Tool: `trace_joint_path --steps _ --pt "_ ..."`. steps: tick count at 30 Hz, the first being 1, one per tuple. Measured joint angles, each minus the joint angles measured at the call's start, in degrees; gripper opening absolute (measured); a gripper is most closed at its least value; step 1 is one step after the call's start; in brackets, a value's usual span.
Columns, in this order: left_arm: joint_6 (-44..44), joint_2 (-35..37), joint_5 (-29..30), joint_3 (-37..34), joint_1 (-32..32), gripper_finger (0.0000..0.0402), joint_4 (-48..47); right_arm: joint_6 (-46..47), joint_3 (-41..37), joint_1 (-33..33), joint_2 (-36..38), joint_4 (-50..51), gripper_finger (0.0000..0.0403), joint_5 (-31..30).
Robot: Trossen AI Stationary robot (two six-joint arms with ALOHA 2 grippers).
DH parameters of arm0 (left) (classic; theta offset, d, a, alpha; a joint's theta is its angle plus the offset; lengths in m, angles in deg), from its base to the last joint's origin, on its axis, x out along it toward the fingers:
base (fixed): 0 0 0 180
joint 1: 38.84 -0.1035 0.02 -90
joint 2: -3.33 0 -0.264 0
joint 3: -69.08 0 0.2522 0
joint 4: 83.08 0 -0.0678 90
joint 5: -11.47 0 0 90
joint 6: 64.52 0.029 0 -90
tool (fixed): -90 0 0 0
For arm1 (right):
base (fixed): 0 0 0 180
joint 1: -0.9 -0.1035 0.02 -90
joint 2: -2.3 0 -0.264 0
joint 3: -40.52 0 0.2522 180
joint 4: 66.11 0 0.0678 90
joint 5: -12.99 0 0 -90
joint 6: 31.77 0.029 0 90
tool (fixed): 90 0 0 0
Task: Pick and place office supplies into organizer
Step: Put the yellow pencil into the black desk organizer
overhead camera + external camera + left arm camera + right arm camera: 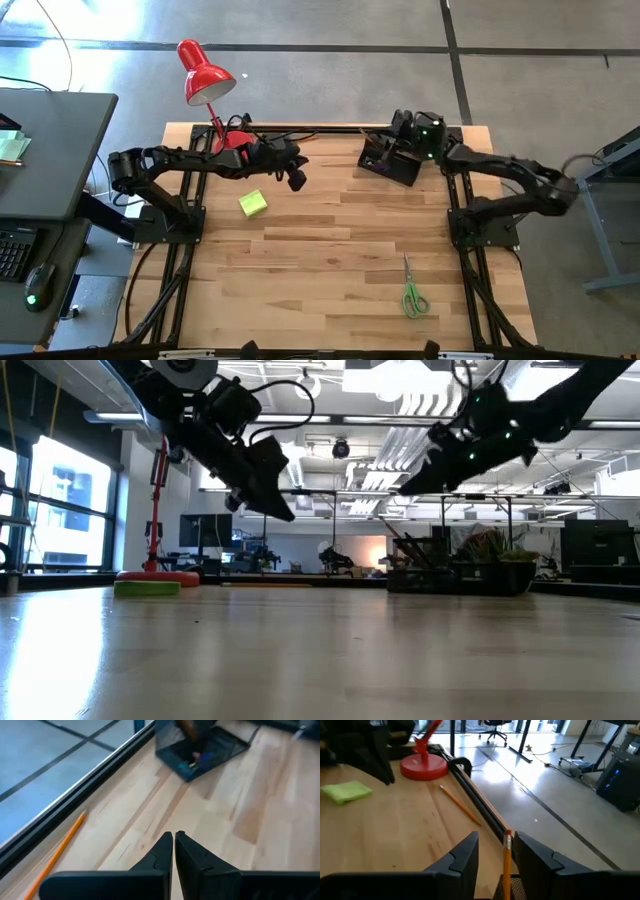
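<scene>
The black mesh organizer (390,160) stands at the table's far right; it also shows in the left wrist view (200,747). My right gripper (405,135) hangs above it, open, with an orange pencil (506,857) leaning in the organizer below its fingertips, red end up. My left gripper (297,181) is shut and empty above the table's far middle (173,837). A yellow-green sticky-note block (253,203) lies flat on the table to its near left. Another orange pencil (461,806) lies along the far edge. Green-handled scissors (413,295) lie at the near right. The pencil's top is still below and beyond my right gripper's fingertips. The fingers point mostly sideways, slightly down. The pencil's lower end is hidden below the gripper.
A red desk lamp (205,75) stands at the far left corner, its base (424,767) beside the lying pencil. A black rail (475,805) runs along the far edge. A desk with a keyboard and mouse (40,285) stands left of the table.
</scene>
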Motion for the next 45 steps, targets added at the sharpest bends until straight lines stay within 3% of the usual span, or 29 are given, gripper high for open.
trace_joint_path --steps 4,9,13,16,26,33,39,45 --pt "0.0 0.1 2.1 0.0 0.0 0.0008 -1.1 -0.5 0.0 -1.8 6.5 5.2 0.0118 0.2" --pt "0.0 0.1 14.6 0.0 -0.1 0.0008 -7.4 -0.6 0.0 -5.1 9.1 6.8 0.0118 0.4" --pt "0.0 0.1 20.5 0.0 -0.6 0.0008 -10.0 -2.9 0.0 -7.8 8.2 5.1 0.0117 -0.2" --pt "0.0 -0.1 20.0 0.0 -2.9 0.0008 -11.2 -3.9 0.0 -9.4 7.9 3.3 0.0117 -1.2" --pt "6.1 -0.9 5.7 0.0 -15.0 0.0008 -14.1 -4.0 0.0 -11.3 7.9 2.0 0.0117 2.4" --pt "9.8 -7.1 6.6 0.0 -14.1 0.0008 -8.7 -3.3 0.0 -11.3 7.9 1.9 0.0118 3.1" --pt "11.6 -10.5 14.2 0.0 -14.4 0.0008 -5.8 -2.4 0.0 -11.3 7.9 2.3 0.0117 4.2" --pt "11.5 -10.5 13.6 0.0 -14.8 0.0008 -1.8 -2.4 0.0 -11.3 7.9 2.3 0.0117 4.4"
